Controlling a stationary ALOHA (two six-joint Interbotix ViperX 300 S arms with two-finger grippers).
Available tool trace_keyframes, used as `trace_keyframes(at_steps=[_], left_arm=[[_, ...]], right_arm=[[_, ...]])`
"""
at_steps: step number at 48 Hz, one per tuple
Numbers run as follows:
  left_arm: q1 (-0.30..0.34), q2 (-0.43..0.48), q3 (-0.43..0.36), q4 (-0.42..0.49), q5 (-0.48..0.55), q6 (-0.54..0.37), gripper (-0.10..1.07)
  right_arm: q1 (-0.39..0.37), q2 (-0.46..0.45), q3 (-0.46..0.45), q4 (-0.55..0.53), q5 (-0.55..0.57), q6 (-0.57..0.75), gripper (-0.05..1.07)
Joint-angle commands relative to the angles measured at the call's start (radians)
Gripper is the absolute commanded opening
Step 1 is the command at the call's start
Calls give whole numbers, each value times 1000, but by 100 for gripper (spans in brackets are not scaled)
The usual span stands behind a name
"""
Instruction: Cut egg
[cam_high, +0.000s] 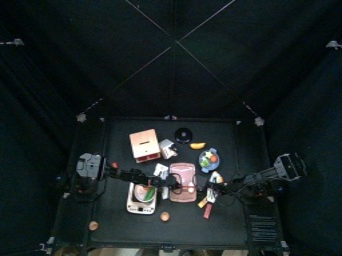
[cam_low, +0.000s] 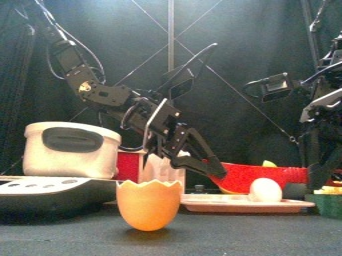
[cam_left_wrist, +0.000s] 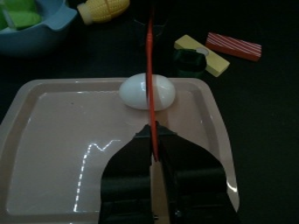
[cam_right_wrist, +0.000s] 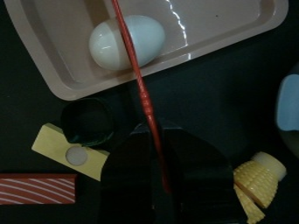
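Black curtains enclose a small black counter (cam_high: 120, 222) crowded with toy food and kitchenware.

Item: egg (cam_left_wrist: 149, 90), white, smooth, whole. Location: on the pink tray (cam_left_wrist: 47, 140), against its far wall in the left wrist view; seen also in the front view at the tray's right end. Uncut.

Handling, judged: rounded and glossy, so likely to roll or skid on the slick tray under side pressure; probably light and rigid plastic rather than fragile. Best steadied from the sides at its widest girth, or pinned against the tray wall, with the cut brought straight down over its crown.

Left tool (cam_left_wrist: 153, 188): clenched on a thin red rod-like blade (cam_left_wrist: 151, 52) that runs out over the egg's middle.

Right tool (cam_right_wrist: 159, 179): narrowly closed on a similar red rod (cam_right_wrist: 135, 70), which crosses the tray rim and passes over the egg's middle; whether it touches cannot be told.

Nearby, not involved: orange eggshell cup (cam_low: 148, 204), sushi pieces (cam_left_wrist: 218, 48), blue bowl (cam_left_wrist: 30, 35), rice cooker (cam_low: 74, 150).
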Motion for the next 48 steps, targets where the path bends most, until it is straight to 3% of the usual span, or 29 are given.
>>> trace_keyframes(at_steps=[1,12,24,40,48], left_arm=[[-20,-3,0,-5,17,-5,38],[-20,-14,2,-29,86,-3,38],[-18,-25,-14,-26,91,3,38],[-12,-107,-21,2,91,3,38],[-6,-107,-25,0,87,3,38]], right_arm=[[-32,0,-5,2,-2,6,32],[-43,5,-38,-11,-2,6,32],[-63,5,-52,-28,3,9,32],[-57,-66,-71,-26,55,9,32],[-55,-94,-74,-29,58,8,32]])
